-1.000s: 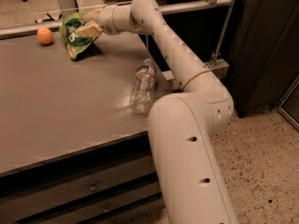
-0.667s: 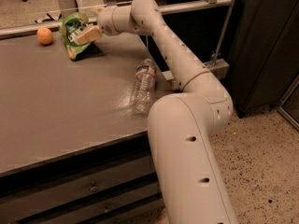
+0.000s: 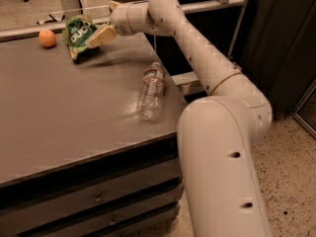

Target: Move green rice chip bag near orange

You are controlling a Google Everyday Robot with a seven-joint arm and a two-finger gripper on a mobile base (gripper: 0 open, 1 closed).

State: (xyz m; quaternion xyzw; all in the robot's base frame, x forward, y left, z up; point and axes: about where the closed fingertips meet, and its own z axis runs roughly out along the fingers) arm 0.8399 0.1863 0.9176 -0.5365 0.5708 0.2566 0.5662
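Camera view — hand [image 3: 97, 37] round bag [image 3: 78, 32], over table [image 3: 74, 112]

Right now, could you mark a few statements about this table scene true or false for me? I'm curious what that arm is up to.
1. The water bottle stands upright. False: it lies on its side on the table.
2. The gripper holds the green rice chip bag at the far end of the table. True.
3. The orange rests on top of the bag. False: it sits on the table beside the bag, with a gap between them.
4. The bottle lies nearer the camera than the bag does. True.
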